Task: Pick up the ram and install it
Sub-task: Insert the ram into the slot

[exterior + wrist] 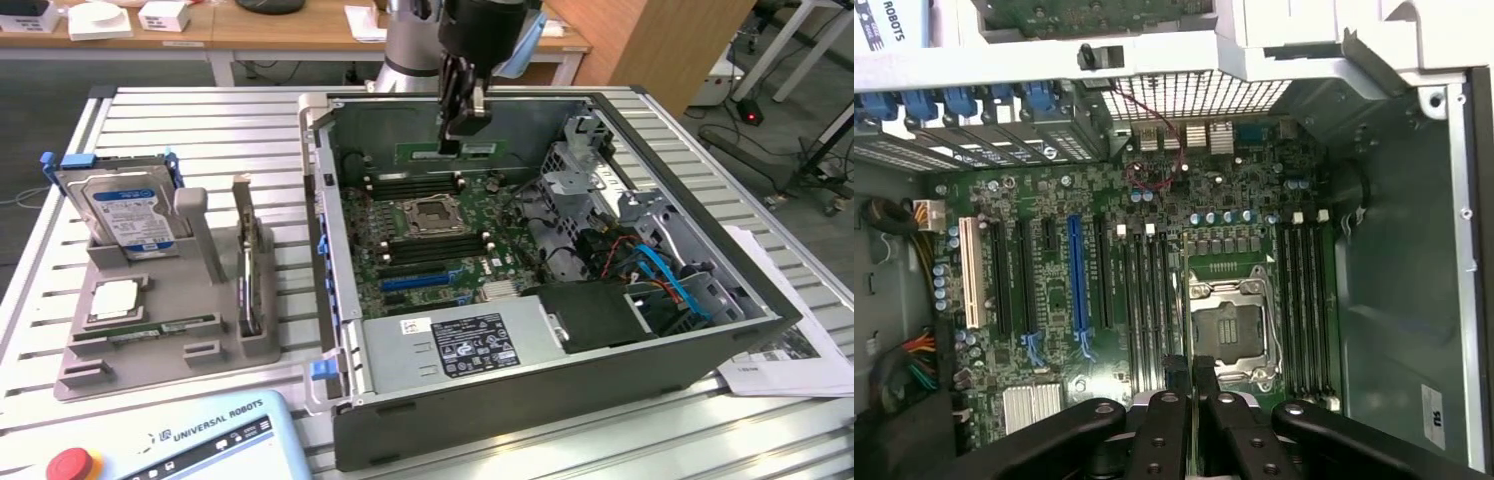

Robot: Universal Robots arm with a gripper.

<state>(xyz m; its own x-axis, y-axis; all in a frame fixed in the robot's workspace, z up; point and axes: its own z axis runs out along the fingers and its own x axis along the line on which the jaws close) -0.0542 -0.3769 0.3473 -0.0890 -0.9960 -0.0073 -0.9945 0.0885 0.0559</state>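
Note:
My gripper [454,140] hangs over the open computer case [340,300], shut on the ram [489,150], a thin green stick held level just above the motherboard's far edge. Below it lie the black memory slots [400,185] and the bare processor socket [434,213]. In the wrist view my gripper [1190,368] points down at the board. Its fingertips [1176,372] are pressed close together beside the socket [1232,330], with memory slots [1144,300] alongside. The ram itself shows there edge-on at most; I cannot make it out.
A grey parts tray [80,375] stands at the exterior view's left with a hard drive [127,215], a silver processor [114,300] and another green stick [147,328]. Inside the case are the power supply [467,345], drive cage [587,165] and cables [667,280].

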